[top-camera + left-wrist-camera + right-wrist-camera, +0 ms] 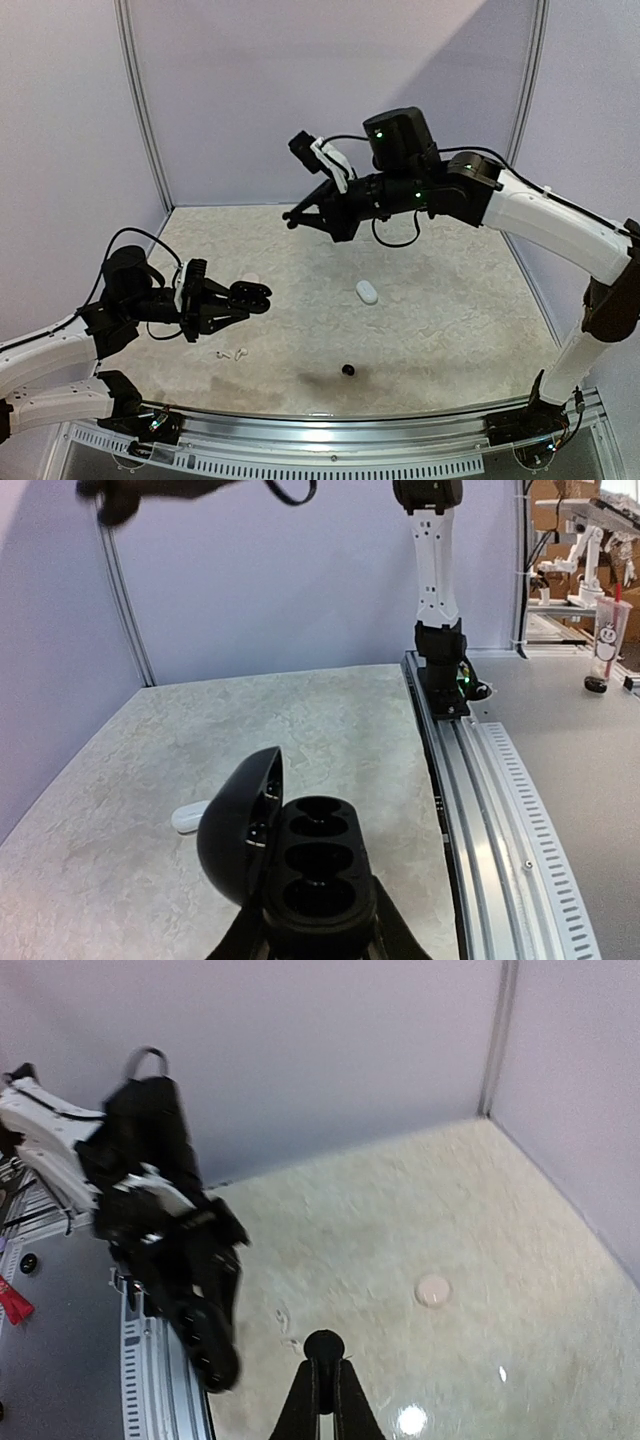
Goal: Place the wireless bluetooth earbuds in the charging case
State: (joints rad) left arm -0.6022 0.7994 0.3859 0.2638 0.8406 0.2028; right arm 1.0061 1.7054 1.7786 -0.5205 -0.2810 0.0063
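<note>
My left gripper [228,300] is shut on an open black charging case [252,295] and holds it above the table's left side. In the left wrist view the case [318,865] has its lid swung left and both sockets empty, with my left gripper [318,925] round its base. My right gripper [292,217] is raised high over the back of the table. In the right wrist view my right gripper [323,1362] is shut on a glossy black earbud [323,1343]. A second black earbud [349,370] lies near the front edge. Two white earbuds [232,353] lie below the black case.
A closed white case [367,292] lies mid-table and also shows in the left wrist view [188,818]. A pale pinkish round case [433,1290] lies further back, partly hidden behind the black case in the top view. Walls close the back and sides; a metal rail [330,425] runs along the front.
</note>
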